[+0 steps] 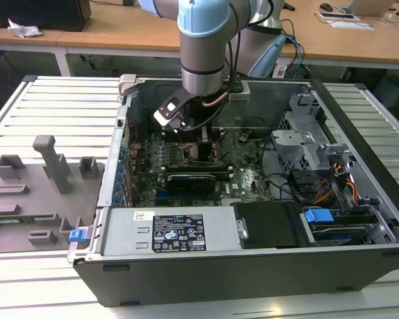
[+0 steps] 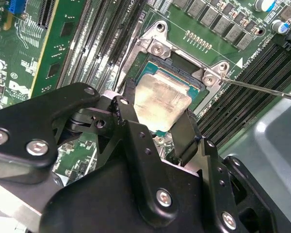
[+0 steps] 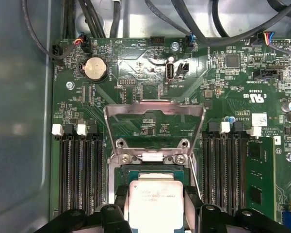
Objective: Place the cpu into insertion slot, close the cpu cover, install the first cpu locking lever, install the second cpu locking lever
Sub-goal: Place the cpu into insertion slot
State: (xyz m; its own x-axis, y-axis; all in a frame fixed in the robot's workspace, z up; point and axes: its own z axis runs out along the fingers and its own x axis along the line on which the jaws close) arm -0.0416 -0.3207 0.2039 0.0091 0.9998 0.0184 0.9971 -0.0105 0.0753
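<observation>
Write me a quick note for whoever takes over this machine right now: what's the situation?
Tool: shut on the cpu, fingers on two opposite edges.
Cpu: at the insertion slot, looking slightly tilted; cannot tell if it is seated.
Cpu cover: open, standing up at the slot's edge.
One locking lever: unlatched, sticking out beside the slot.
Done: cpu is at the slot.
Left: cover not closed, levers not installed.
</observation>
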